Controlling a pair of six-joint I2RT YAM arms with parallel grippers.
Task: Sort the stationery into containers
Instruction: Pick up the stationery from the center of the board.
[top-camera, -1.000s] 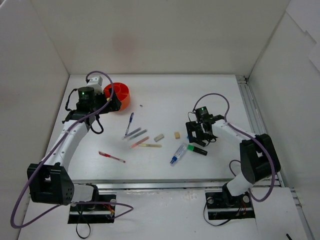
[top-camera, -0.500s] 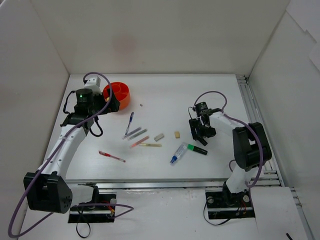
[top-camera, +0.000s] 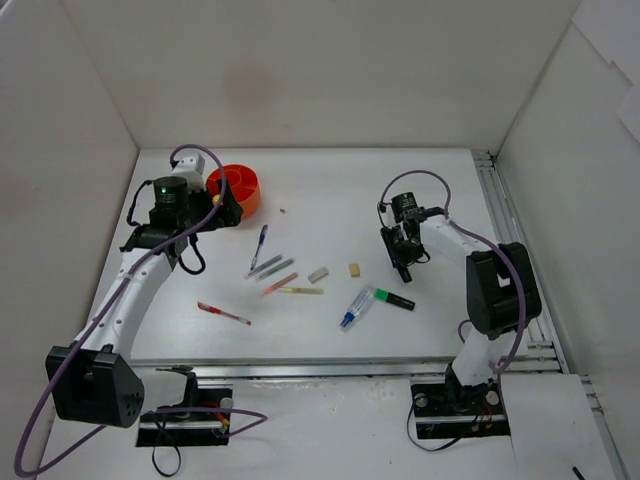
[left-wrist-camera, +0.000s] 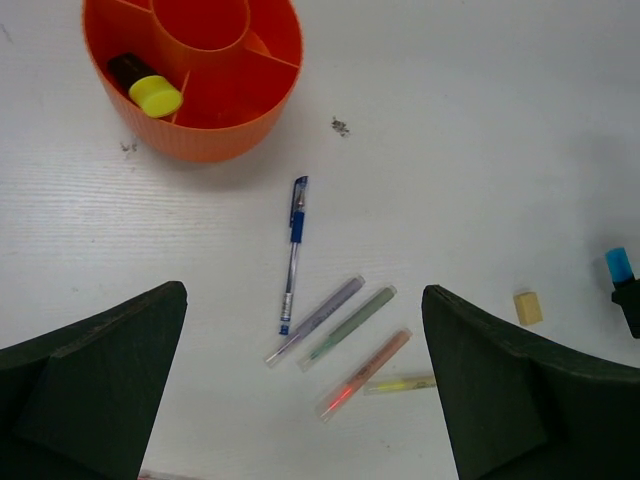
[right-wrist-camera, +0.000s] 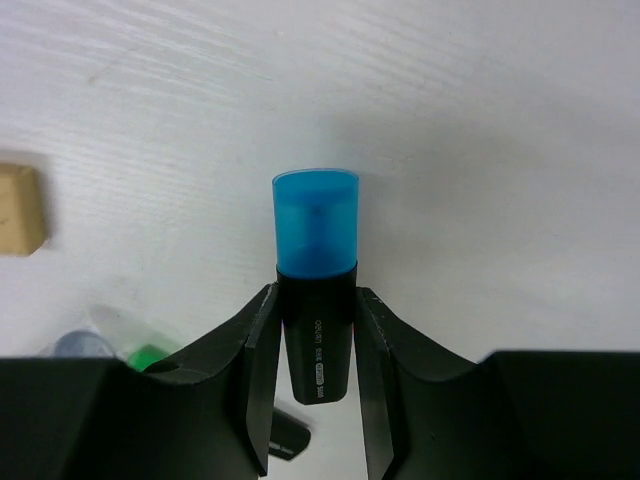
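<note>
White table (top-camera: 440, 190) bears an orange organizer (top-camera: 240, 190), loose pens (top-camera: 261, 241), green-capped highlighter (top-camera: 394, 299) and erasers (top-camera: 353, 269).

we view from above a white worktop (top-camera: 330, 190) whose surface, seen close in the wrist views, carries a fine parallel grain. plain white panels enclose it on three sides: a back wall (top-camera: 330, 70), a left wall (top-camera: 50, 220) and a right wall (top-camera: 585, 170). a faint pinkish smudge (top-camera: 245, 92) marks the back wall. an aluminium rail (top-camera: 497, 205) runs along the worktop's right edge, and an aluminium strip (top-camera: 330, 368) borders its near edge, with a white ledge (top-camera: 330, 430) in front of it. a tiny dark speck (top-camera: 283, 211) lies on the worktop. we note even, diffuse light and only soft shadows.
</note>
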